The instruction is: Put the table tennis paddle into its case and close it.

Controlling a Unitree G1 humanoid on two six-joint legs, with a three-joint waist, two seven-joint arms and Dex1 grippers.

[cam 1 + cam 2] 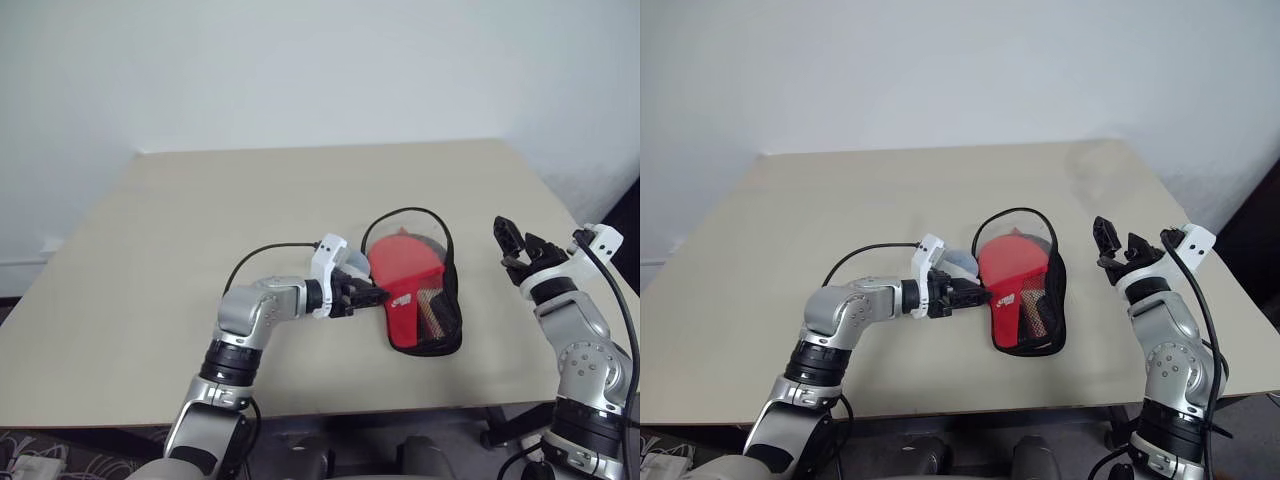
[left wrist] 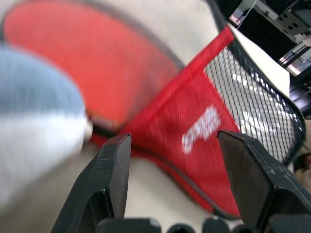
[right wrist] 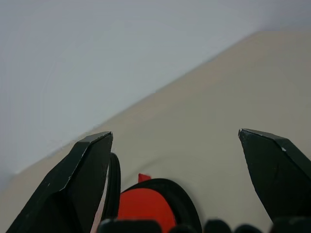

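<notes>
We judged the case (image 1: 415, 300) soft and floppy, best pinched at its stiff rim; the left gripper (image 1: 368, 297) was part-open beside it, empty; the right gripper (image 1: 515, 243) was wide open, empty.

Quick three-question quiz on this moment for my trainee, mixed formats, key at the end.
1. True or false: the case is fully closed.
2. Which gripper is at the case's edge: A) left gripper B) right gripper?
3. Fill in: the table tennis paddle lies ____ the case.

Key: 1 false, its flap stands open. 2 A; the right one hangs apart, jaws open. 3 inside.
</notes>
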